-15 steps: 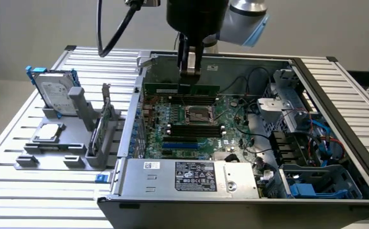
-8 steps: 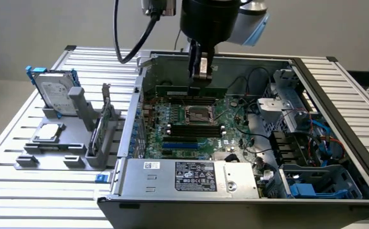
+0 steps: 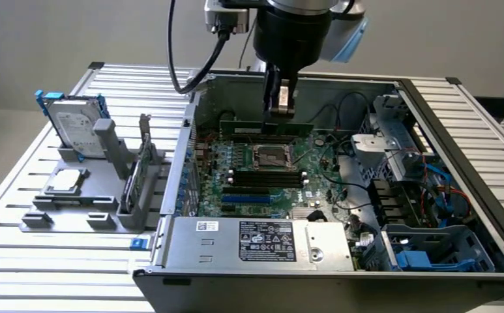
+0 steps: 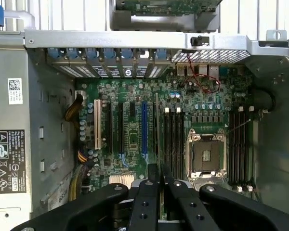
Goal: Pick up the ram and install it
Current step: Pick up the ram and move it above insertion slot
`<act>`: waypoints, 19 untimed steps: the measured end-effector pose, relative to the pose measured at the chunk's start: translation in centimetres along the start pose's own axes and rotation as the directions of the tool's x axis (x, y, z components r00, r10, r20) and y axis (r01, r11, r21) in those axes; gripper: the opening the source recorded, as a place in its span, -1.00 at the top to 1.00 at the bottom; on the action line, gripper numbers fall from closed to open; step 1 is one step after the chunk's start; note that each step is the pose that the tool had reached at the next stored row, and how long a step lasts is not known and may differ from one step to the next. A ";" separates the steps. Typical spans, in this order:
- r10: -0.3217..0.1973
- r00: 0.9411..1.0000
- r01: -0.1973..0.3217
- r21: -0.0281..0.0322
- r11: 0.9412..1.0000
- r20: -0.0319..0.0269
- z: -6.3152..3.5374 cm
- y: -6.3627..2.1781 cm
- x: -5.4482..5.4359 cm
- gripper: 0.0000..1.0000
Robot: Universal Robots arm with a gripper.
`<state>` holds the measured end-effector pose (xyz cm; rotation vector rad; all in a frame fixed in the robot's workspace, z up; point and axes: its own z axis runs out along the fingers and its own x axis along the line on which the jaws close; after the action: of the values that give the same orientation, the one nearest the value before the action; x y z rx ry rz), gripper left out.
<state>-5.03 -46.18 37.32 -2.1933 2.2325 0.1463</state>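
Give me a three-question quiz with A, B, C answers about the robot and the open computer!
1. Where does the hard drive stand?
A. inside the computer case
B. in the grey rack at the exterior view's left
C. on the power supply

2. What colour is the ram?
A. red
B. yellow
C. green

3. What is the claw doing?
A. gripping the ram
B. hanging open and empty
C. holding the hard drive

Answers:
1 B, it stands upright in the rack.
2 C, the thin stick is green.
3 A, the claw is shut on the stick.
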 end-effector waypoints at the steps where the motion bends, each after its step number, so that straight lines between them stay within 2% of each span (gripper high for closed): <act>1: 0.000 1.000 0.000 0.000 1.000 0.000 0.18 -0.09 -0.1 0.72; 19: 0.013 1.000 -0.013 0.001 1.000 0.001 3.54 -1.48 -2.3 0.72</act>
<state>-3.72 -43.67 33.87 -2.1784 2.2465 0.1463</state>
